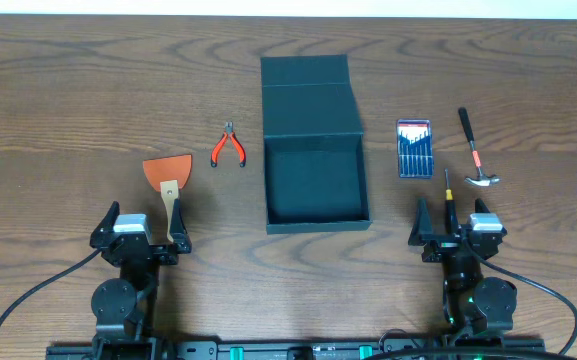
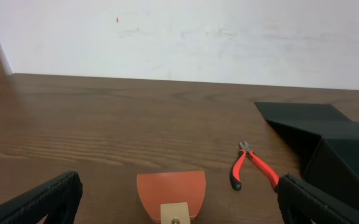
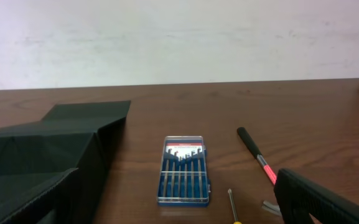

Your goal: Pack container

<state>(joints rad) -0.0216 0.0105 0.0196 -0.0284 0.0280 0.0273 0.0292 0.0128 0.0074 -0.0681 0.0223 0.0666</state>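
The container (image 1: 316, 226) is a dark teal box standing open at the table's middle, its flap lid (image 1: 306, 72) laid back. It is empty inside. It also shows in the left wrist view (image 2: 328, 134) and the right wrist view (image 3: 55, 149). My left gripper (image 1: 140, 238) is open at the front left, and the wooden handle of an orange scraper (image 1: 168, 172) lies between its fingers (image 2: 176, 214). My right gripper (image 1: 456, 238) is open at the front right, and a black-and-yellow screwdriver (image 1: 448, 205) lies between its fingers. Neither gripper holds anything.
Red-handled pliers (image 1: 229, 146) lie left of the box and show in the left wrist view (image 2: 254, 167). A blue-cased screwdriver set (image 1: 414, 148) (image 3: 184, 169) and a small hammer (image 1: 475, 150) (image 3: 257, 155) lie right of the box.
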